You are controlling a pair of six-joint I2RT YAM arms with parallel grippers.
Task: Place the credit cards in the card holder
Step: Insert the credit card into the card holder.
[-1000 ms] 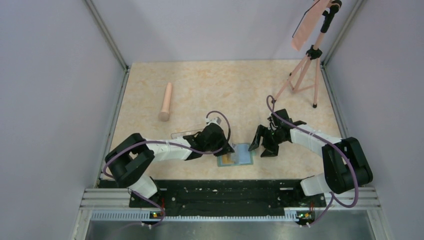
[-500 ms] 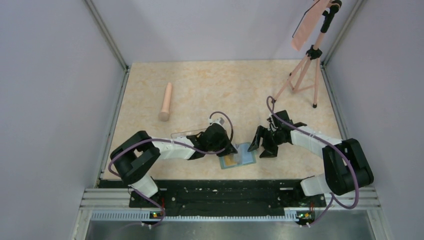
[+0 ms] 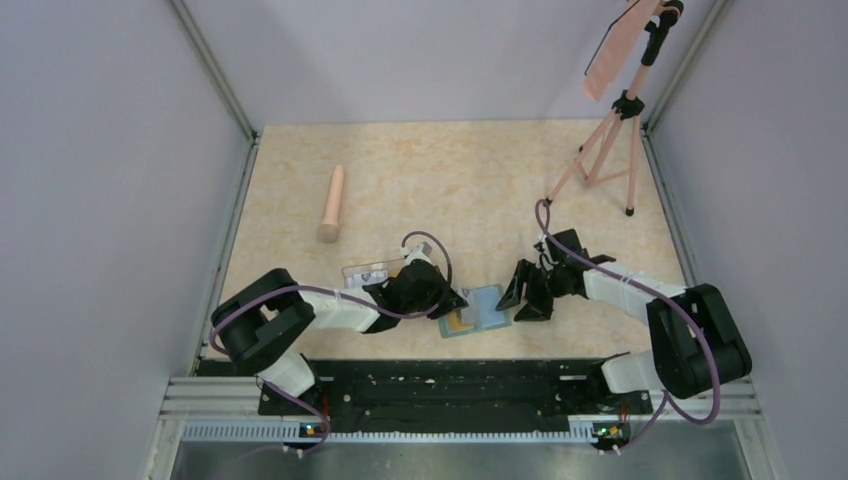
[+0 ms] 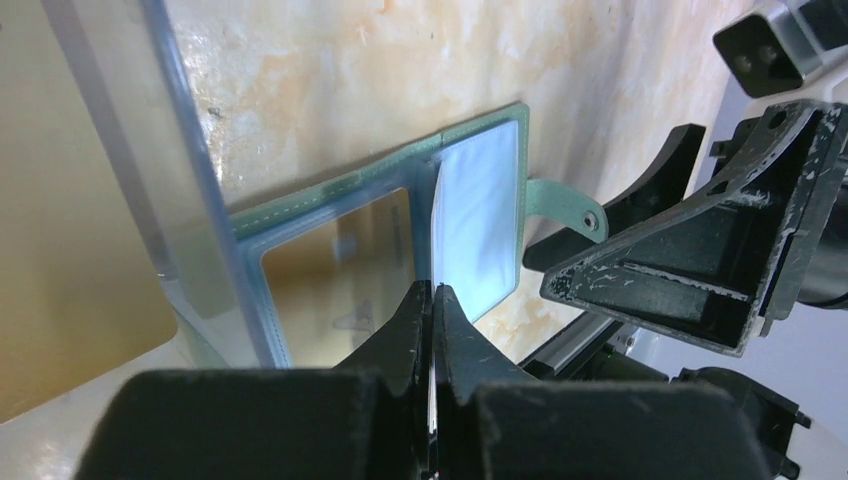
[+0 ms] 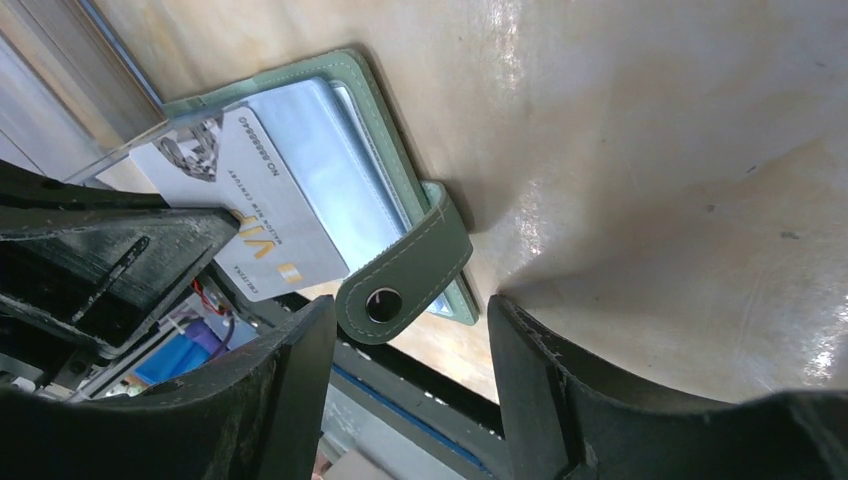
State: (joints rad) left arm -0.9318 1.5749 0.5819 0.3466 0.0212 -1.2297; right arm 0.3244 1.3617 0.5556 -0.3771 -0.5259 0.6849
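Observation:
The green card holder (image 3: pixel 478 312) lies open on the table near the front edge. A yellow-orange card (image 4: pixel 335 272) sits in its left pocket, and a pale blue pocket page (image 4: pixel 480 225) is on the right. My left gripper (image 3: pixel 450 300) is shut on a whitish credit card, seen edge-on (image 4: pixel 432 240) over the wallet's fold and flat in the right wrist view (image 5: pixel 240 205). My right gripper (image 3: pixel 522 297) is open at the wallet's right edge. The snap tab (image 5: pixel 400 278) lies between its jaws, untouched.
A clear plastic box (image 3: pixel 365 271) stands behind my left wrist, with a yellow card (image 4: pixel 70 230) inside. A pink cylinder (image 3: pixel 332 204) lies at the back left. A pink tripod (image 3: pixel 610 150) stands at the back right. The black base rail (image 3: pixel 440 385) runs just in front of the wallet.
My left gripper has turned a little with the card, and the wallet has turned slightly. My right gripper has shifted slightly nearer the wallet.

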